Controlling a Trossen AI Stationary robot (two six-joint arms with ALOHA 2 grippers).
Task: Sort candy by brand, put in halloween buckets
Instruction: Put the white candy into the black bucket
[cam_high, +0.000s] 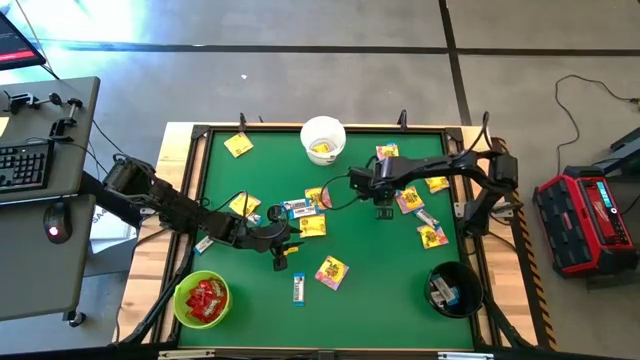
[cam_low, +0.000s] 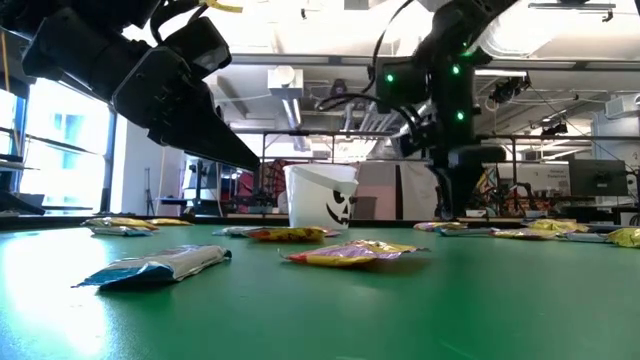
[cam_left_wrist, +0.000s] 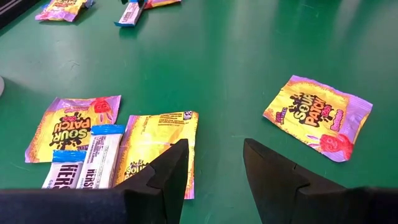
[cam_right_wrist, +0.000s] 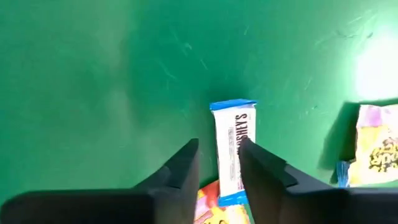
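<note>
Item: 1 white-and-blue bar (cam_right_wrist: 235, 149) on the green table (cam_high: 380, 280), between the right gripper (cam_right_wrist: 217, 165) fingers, slightly parted — centre, then pinch firmly; left gripper (cam_left_wrist: 214, 168) spread, empty.

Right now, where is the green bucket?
In the high view the green bucket sits at the table's near-left corner, holding red packets, just below the left arm; the nearest loose piece is a white-and-blue bar.
</note>
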